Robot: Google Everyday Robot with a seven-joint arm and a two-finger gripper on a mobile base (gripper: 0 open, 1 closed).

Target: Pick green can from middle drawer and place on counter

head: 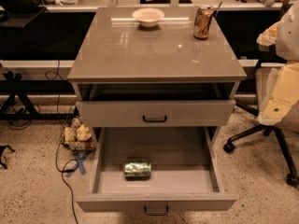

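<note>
The green can [137, 170] lies on its side in the tray of the open middle drawer [156, 202], near the front and a little left of centre. The drawer is pulled well out, its black bar handle at the bottom edge of the view. The counter [154, 50] is the glossy grey top of the cabinet above. My gripper [268, 34] is at the far right edge, above counter height, off the cabinet's right side and far above and right of the can. My pale arm [281, 94] is above it.
A white bowl [148, 16] and a brown can with a straw [203, 22] stand at the counter's back. The upper drawer front [155, 113] is nearly closed. An office chair base [261, 134] stands at right. Cables and small items [78, 135] lie on the floor at left.
</note>
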